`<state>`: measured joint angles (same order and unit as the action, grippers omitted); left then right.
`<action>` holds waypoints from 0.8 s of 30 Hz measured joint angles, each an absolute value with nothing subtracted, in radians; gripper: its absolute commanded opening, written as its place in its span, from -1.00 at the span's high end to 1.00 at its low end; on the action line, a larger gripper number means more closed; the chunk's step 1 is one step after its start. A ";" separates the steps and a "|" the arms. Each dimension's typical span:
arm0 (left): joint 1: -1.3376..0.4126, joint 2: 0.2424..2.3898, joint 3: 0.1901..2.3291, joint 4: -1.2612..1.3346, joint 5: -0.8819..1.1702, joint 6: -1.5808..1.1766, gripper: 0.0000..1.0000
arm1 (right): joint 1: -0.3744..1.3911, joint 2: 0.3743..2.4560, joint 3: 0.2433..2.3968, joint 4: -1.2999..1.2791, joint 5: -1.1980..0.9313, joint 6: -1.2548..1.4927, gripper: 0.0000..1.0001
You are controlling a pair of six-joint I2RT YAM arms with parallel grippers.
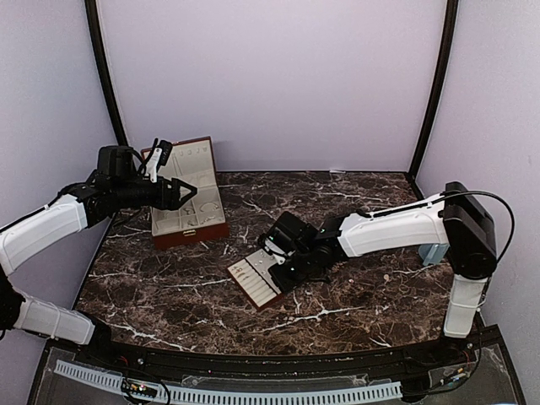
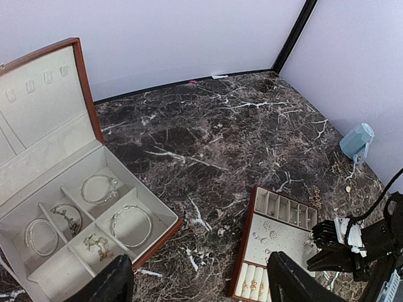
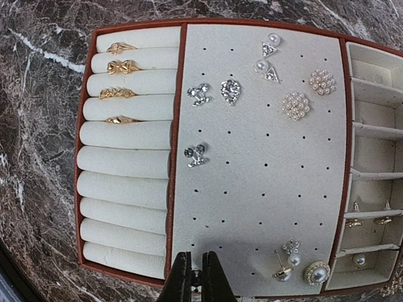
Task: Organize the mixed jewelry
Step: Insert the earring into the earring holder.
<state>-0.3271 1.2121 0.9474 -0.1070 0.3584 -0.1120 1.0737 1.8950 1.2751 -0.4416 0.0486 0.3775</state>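
Right gripper point(image 3: 192, 277), fingers pinched almost shut and seemingly empty, hangs over the tray point(image 3: 189, 22) beside its pearl studs point(image 3: 317, 273), likely lining up a pick, while left gripper point(image 2: 204, 274) gapes empty above the box point(image 2: 85, 94) of bracelets point(image 2: 131, 225)

table point(image 1: 169, 287) dark white-veined marble | tray point(image 3: 264, 170) cream, reddish rim | rings point(image 3: 118, 93) gold

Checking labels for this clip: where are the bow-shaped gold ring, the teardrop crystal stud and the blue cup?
Bow ring point(image 3: 121, 67): right wrist view, on its bow.
Teardrop stud point(image 3: 230, 91): right wrist view, its middle.
Blue cup point(image 2: 356, 139): left wrist view, its side wall.
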 measured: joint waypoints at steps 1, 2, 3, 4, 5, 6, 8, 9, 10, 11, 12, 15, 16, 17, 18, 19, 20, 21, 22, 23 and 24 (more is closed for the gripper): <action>-0.327 1.212 0.947 -0.107 0.358 -0.111 -0.52 | 1.074 1.896 1.277 -0.442 0.048 0.377 0.92; -0.327 1.212 0.947 -0.107 0.358 -0.111 -0.52 | 1.074 1.897 1.278 -0.440 0.047 0.377 0.92; -0.327 1.212 0.947 -0.107 0.358 -0.111 -0.52 | 1.074 1.897 1.278 -0.440 0.047 0.377 0.92; -0.327 1.212 0.947 -0.107 0.358 -0.111 -0.52 | 1.074 1.897 1.278 -0.440 0.047 0.377 0.92; -0.327 1.212 0.947 -0.107 0.358 -0.111 -0.52 | 1.074 1.897 1.278 -0.440 0.046 0.377 0.92; -0.327 1.212 0.947 -0.107 0.358 -0.110 -0.52 | 1.074 1.897 1.278 -0.440 0.046 0.377 0.92; -0.327 1.212 0.947 -0.107 0.358 -0.110 -0.52 | 1.074 1.897 1.278 -0.440 0.045 0.377 0.92; -0.327 1.212 0.947 -0.107 0.358 -0.109 -0.52 | 1.074 1.897 1.278 -0.440 0.045 0.377 0.92; -0.327 1.212 0.947 -0.107 0.358 -0.109 -0.52 | 1.074 1.897 1.278 -0.440 0.044 0.377 0.92; -0.327 1.212 0.947 -0.107 0.358 -0.108 -0.52 | 1.074 1.898 1.278 -0.440 0.043 0.377 0.92; -0.327 1.212 0.947 -0.107 0.358 -0.108 -0.52 | 1.074 1.898 1.278 -0.440 0.043 0.377 0.92; -0.327 1.212 0.947 -0.107 0.358 -0.107 -0.52 | 1.074 1.898 1.278 -0.441 0.041 0.377 0.92; -0.327 1.212 0.947 -0.107 0.358 -0.107 -0.52 | 1.074 1.898 1.278 -0.441 0.041 0.377 0.93; -0.327 1.212 0.947 -0.107 0.358 -0.107 -0.52 | 1.074 1.898 1.278 -0.441 0.041 0.376 0.92; -0.327 1.212 0.947 -0.107 0.358 -0.107 -0.52 | 1.074 1.898 1.278 -0.441 0.041 0.376 0.92; -0.327 1.212 0.947 -0.107 0.358 -0.107 -0.52 | 1.074 1.898 1.278 -0.441 0.041 0.376 0.92; -0.327 1.212 0.947 -0.107 0.358 -0.107 -0.52 | 1.076 1.898 1.278 -0.442 0.041 0.376 0.92; -0.327 1.212 0.947 -0.107 0.358 -0.107 -0.52 | 1.076 1.898 1.278 -0.442 0.041 0.376 0.92; -0.327 1.212 0.947 -0.107 0.358 -0.107 -0.53 | 1.077 1.898 1.279 -0.442 0.041 0.376 0.92; -0.327 1.212 0.947 -0.107 0.358 -0.106 -0.52 | 1.079 1.898 1.279 -0.443 0.041 0.375 0.93; -0.327 1.212 0.947 -0.107 0.358 -0.106 -0.52 | 1.081 1.898 1.279 -0.445 0.041 0.375 0.92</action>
